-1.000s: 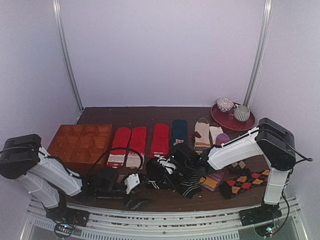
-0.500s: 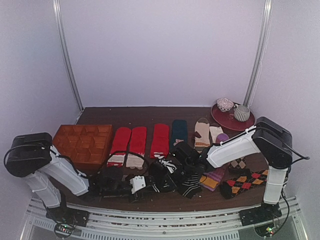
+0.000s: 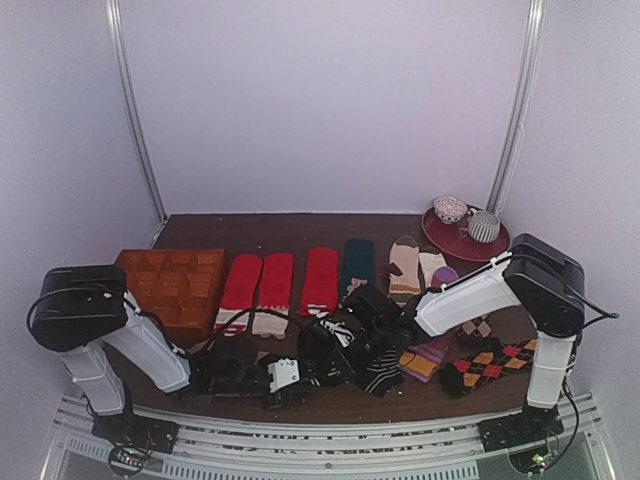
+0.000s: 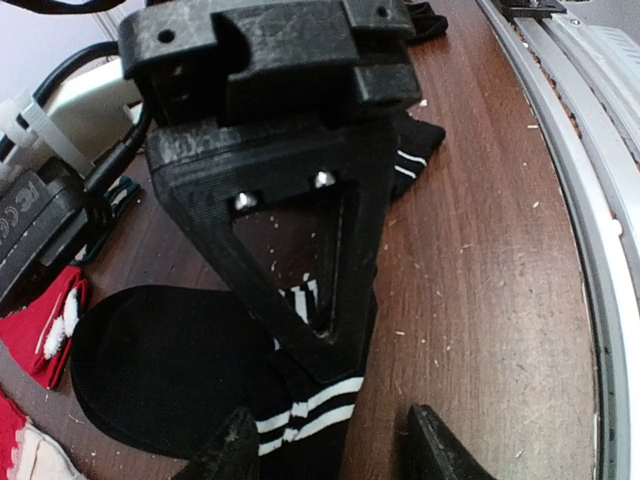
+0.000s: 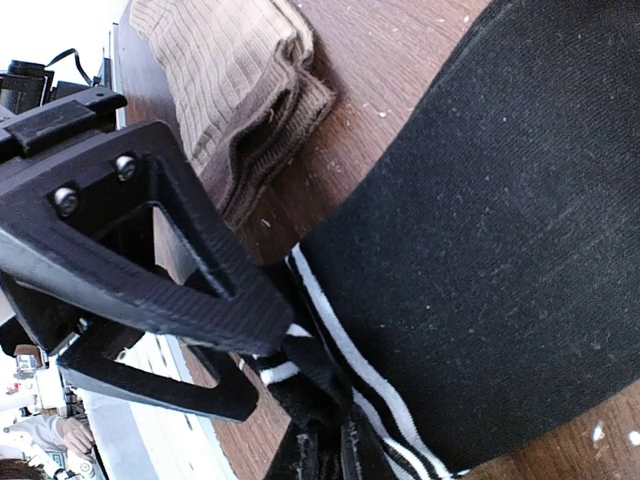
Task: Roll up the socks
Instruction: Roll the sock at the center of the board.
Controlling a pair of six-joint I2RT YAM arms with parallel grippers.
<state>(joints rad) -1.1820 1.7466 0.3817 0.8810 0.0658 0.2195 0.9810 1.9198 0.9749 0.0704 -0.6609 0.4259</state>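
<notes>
My right gripper (image 5: pixel 325 455) was clamped on the striped cuff of the black sock (image 5: pixel 500 220) near the table's (image 4: pixel 480 250) front edge. My left gripper (image 4: pixel 335 452) straddled that cuff, jaws half-open.

Straight ahead of the left claw (image 4: pixel 335 455), the right claw (image 4: pixel 318 345), clamped on the black socks (image 4: pixel 150 370), blocks the way. Bare tabletop (image 4: pixel 480 260) lies open beside both claws, toward the metal rail (image 4: pixel 590 200).

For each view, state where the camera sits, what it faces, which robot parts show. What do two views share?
Top external: above and behind, facing the table; left arm, right arm show.
Left wrist: low over the black sock; left gripper open.
Right wrist: at the same sock; right gripper shut on its cuff.
Shared by both wrists: that sock.
</notes>
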